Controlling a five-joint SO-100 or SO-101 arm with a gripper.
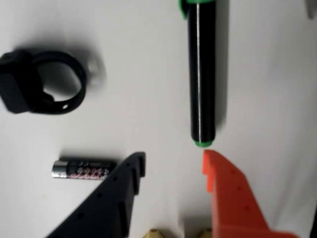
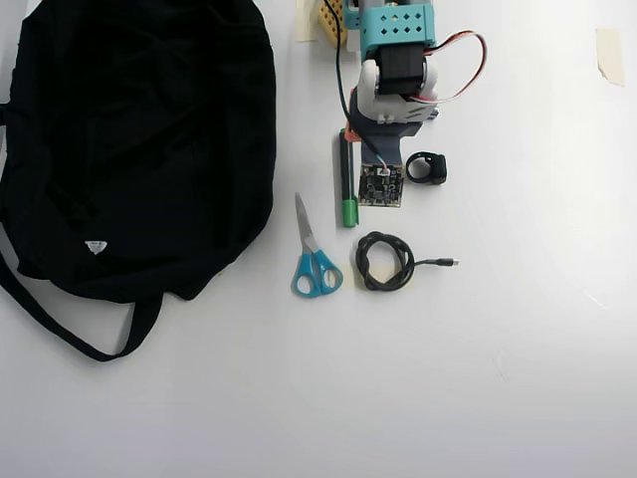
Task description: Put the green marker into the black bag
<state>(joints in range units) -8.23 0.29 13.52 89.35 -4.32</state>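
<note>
Wrist view: gripper [image 1: 173,161] spread, empty; green marker [image 1: 201,74] cap cut off at top edge. Battery [image 1: 81,168] lower left, print blurred. Overhead view: black bag [image 2: 139,139] cropped at left.

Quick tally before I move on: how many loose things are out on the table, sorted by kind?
Bags: 1, the black bag
Markers: 1, the green marker
Scissors: 1, blue-handled scissors
Cables: 1, coiled black cable
Batteries: 1, battery, clearest in wrist view
Black ring-shaped pieces: 1, black ring
Yellow items: at least 1, at the wrist view's bottom edge
Total: at least 7

A plain white tabletop [image 2: 518,378] fills both views — evenly lit, soft shadows, tape scraps [image 2: 609,55] near the edge.
</note>
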